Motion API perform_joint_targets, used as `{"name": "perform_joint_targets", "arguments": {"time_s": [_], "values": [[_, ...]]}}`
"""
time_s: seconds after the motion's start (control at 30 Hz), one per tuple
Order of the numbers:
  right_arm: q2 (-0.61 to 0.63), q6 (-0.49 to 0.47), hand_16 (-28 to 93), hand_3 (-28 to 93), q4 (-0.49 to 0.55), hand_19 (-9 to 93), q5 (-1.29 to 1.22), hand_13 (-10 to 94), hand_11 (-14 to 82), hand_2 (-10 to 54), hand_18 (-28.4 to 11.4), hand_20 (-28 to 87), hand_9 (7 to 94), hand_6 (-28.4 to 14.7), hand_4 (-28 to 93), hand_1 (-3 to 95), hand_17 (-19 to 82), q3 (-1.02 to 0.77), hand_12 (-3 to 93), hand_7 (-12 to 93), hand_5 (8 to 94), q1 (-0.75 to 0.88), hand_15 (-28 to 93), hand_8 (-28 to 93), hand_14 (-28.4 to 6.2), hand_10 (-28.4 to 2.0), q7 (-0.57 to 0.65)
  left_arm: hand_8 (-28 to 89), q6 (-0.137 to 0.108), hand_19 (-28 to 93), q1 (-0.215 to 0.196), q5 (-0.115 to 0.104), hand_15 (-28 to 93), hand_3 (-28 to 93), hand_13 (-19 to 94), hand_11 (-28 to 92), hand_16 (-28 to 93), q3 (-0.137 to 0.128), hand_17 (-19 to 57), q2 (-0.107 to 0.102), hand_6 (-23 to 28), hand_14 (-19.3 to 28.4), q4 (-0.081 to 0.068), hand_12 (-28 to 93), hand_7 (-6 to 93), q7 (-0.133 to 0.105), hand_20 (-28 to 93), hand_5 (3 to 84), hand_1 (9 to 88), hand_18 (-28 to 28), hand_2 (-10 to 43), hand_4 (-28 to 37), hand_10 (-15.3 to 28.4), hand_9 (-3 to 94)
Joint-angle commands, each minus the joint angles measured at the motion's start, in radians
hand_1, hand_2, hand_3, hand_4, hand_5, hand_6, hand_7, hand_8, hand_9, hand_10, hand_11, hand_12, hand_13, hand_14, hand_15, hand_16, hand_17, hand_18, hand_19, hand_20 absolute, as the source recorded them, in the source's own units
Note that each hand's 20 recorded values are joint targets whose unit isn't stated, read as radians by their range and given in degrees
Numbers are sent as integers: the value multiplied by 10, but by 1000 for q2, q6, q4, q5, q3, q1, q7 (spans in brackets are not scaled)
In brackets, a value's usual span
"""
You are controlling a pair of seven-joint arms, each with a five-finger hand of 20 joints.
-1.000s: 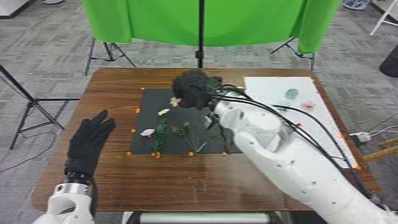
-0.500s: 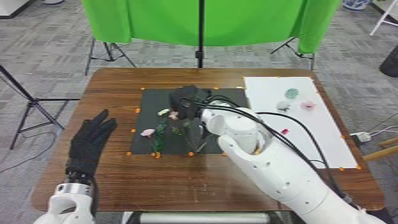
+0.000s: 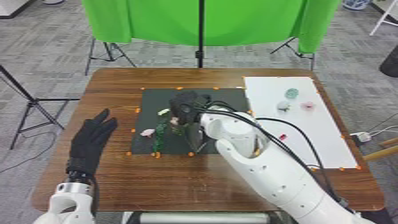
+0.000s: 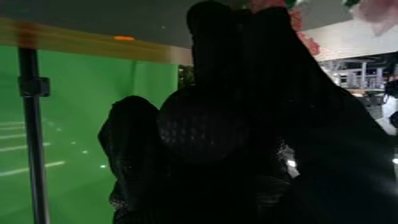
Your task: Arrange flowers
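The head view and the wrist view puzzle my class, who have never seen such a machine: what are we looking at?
This is a robot with two white arms and black-gloved hands. The head view looks forward and down from its head; the wrist view looks past the right hand from its own wrist. On a brown table lie a dark sheet, with a pink flower and a green stem, and a white sheet, with a pale pink flower. The left hand is open and empty. The right is over the dark sheet; whether it holds anything, I cannot tell.
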State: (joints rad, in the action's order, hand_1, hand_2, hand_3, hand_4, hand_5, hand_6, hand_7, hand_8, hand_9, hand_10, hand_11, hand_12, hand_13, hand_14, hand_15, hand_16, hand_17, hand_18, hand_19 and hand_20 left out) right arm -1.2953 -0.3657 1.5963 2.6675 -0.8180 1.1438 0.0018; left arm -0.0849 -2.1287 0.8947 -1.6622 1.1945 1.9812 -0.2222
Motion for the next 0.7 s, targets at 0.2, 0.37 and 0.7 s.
{"name": "perform_joint_targets", "arguments": {"time_s": [0.2, 0.37, 0.7], "values": [[-8, -21, 341, 528, -6, 932, 41, 854, 119, -95, -95, 577, 762, 22, -136, 571, 614, -11, 334, 205, 699, 8, 642, 87, -10, -105, -6, -47, 10, 8, -3, 8, 74, 644, 297, 110, 19, 2, 28, 3, 54, 150, -9, 121, 40, 6, 165, 405, 197, 111, -1, -270, 135, 409], [-3, -29, 338, 531, -2, 932, 38, 850, 123, -95, -94, 575, 747, 20, -137, 567, 613, -12, 326, 201, 681, 4, 644, 84, -9, -105, -2, -47, 9, 8, -3, 7, 74, 643, 297, 110, 20, 1, 29, 2, 54, 150, -8, 121, 40, 8, 165, 404, 202, 112, -2, -264, 135, 410], [8, -57, 337, 558, 16, 932, 21, 847, 146, -95, -94, 573, 725, 19, -148, 550, 609, -19, 297, 197, 665, -6, 644, 76, -9, -110, 19, -47, 12, 8, -7, 9, 74, 643, 297, 111, 20, 0, 28, 1, 53, 151, -7, 121, 41, 9, 165, 403, 207, 112, -3, -257, 135, 410]]}}
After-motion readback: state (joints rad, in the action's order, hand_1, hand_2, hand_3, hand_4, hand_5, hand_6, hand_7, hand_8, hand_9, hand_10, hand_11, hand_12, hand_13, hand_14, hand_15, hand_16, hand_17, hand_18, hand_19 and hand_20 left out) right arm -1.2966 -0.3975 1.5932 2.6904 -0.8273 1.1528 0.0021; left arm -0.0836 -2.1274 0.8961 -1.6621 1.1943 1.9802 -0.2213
